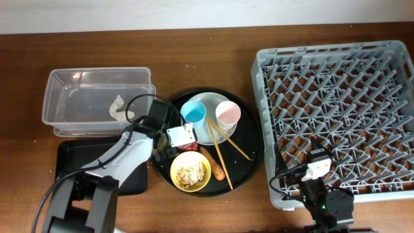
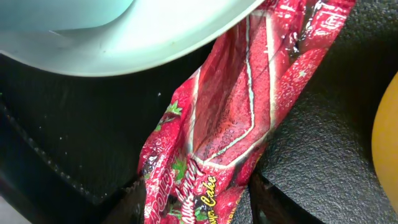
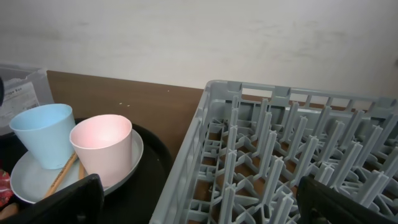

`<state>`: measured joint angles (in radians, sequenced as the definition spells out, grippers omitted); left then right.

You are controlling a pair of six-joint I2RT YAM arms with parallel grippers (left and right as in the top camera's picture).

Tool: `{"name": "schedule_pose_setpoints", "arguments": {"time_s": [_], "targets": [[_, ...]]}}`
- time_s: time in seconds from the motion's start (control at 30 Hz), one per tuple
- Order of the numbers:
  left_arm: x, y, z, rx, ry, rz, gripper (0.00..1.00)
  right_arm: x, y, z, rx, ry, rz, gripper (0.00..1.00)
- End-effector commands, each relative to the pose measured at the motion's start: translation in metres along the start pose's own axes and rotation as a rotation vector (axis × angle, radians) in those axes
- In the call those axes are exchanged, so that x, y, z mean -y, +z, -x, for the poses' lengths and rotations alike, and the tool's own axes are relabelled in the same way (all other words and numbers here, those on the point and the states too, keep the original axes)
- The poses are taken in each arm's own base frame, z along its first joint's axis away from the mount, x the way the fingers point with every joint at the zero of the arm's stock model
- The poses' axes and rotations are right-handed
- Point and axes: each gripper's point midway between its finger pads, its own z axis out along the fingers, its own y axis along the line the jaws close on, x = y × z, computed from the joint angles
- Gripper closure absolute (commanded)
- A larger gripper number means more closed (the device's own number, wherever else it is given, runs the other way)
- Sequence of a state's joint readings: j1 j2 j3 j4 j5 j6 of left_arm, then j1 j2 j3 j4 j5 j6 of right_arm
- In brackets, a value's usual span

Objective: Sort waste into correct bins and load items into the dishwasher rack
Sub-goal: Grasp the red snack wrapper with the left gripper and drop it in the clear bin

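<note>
Left hand point(image 2: 196, 194) grips red snack wrapper point(image 2: 233, 118); right hand point(image 3: 199, 190) wide at dishwasher rack point(image 3: 280, 140).

White-and-black left arm point(image 1: 126, 152), looping black cables point(image 1: 48, 197), black right arm point(image 1: 321, 194), white block point(image 1: 319, 168), small green light point(image 1: 304, 197)

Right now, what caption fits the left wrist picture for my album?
Left pincer pinching a red wrapper on the black tray, beside the plate.

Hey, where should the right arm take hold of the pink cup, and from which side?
Probably its right-hand wall at the rim, coming straight down, one finger inside. The pale pink cup stands upright, mouth open, on the plate; the light blue cup crowds its left, chopsticks its near side.
</note>
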<state>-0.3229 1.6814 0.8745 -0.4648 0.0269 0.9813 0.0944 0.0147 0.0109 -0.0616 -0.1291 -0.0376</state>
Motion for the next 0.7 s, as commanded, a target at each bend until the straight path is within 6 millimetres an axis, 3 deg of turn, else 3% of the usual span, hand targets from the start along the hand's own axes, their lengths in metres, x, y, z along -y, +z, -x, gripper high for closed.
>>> {"name": "schedule_pose_setpoints", "arguments": {"time_s": [0.0, 0.03, 0.1, 0.2, 0.33, 0.4, 0.57, 0.67], "targets": [[0.019, 0.02, -0.011, -0.036, 0.015, -0.073, 0.48, 0.0, 0.0, -0.002, -0.004, 0.002, -0.002, 0.02], [0.019, 0.02, -0.011, -0.036, 0.015, -0.073, 0.48, 0.0, 0.0, -0.002, -0.004, 0.002, -0.002, 0.02], [0.019, 0.02, -0.011, -0.036, 0.015, -0.073, 0.82, 0.0, 0.0, -0.002, -0.004, 0.002, -0.002, 0.02], [0.019, 0.02, -0.011, -0.035, 0.015, -0.073, 1.0, 0.0, 0.0, -0.002, -0.004, 0.002, -0.003, 0.02], [0.017, 0.018, -0.011, -0.033, 0.015, -0.067, 1.0, 0.0, 0.0, -0.002, -0.004, 0.002, -0.002, 0.02], [0.007, 0.006, -0.004, -0.01, 0.017, -0.023, 1.0, 0.0, 0.0, -0.002, -0.004, 0.002, -0.003, 0.02], [-0.023, -0.046, 0.018, 0.101, 0.012, 0.144, 1.0, 0.0, 0.0, -0.002, -0.004, 0.002, -0.003, 0.02], [-0.033, -0.068, 0.027, 0.16, -0.032, 0.205, 1.0, 0.0, 0.0, -0.002, -0.004, 0.002, -0.003, 0.02]]}}
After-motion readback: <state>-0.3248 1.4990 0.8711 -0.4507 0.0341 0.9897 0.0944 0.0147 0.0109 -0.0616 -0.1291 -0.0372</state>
